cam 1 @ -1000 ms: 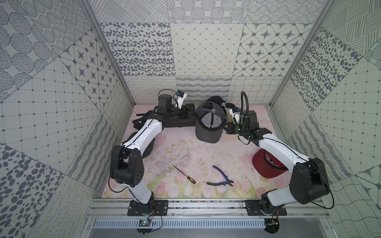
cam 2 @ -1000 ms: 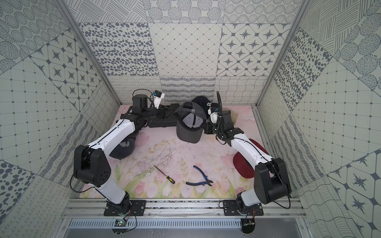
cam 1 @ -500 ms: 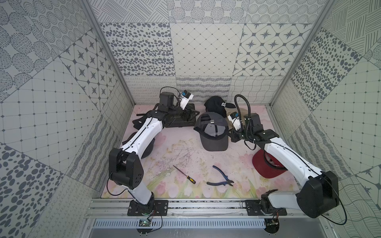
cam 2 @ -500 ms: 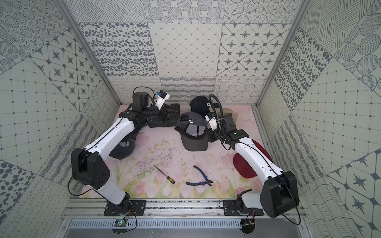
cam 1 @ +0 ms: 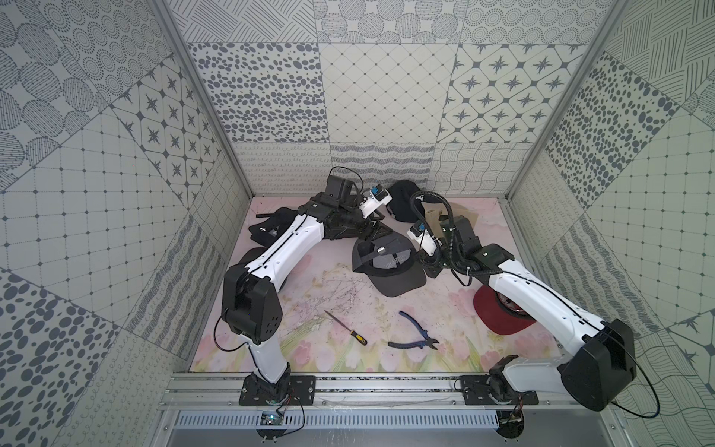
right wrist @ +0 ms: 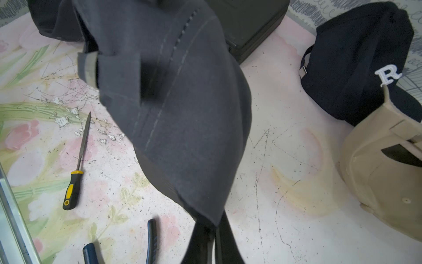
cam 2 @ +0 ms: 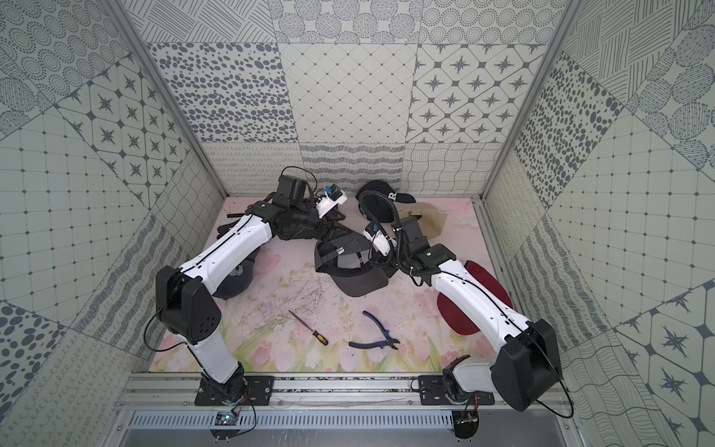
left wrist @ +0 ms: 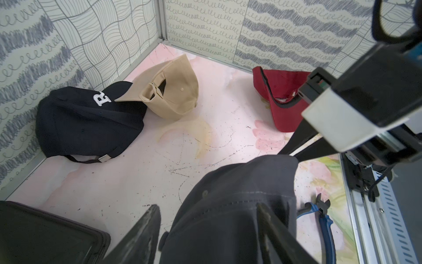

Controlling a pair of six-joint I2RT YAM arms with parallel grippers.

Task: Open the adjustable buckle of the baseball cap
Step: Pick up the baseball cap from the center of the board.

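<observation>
Right wrist | grey cap (right wrist: 182, 114) blurred | right end effector (right wrist: 212, 226) mostly cut off

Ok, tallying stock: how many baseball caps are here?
5: grey fabric cap centre, in the right tool; black "R" cap and beige cap at the back; red cap under the right arm; dark cap under the left arm, which may hide more.

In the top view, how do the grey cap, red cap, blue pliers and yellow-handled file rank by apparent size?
1. grey cap
2. red cap, though the right arm hides part of it
3. blue pliers and yellow-handled file: similar length, so unranked
</observation>
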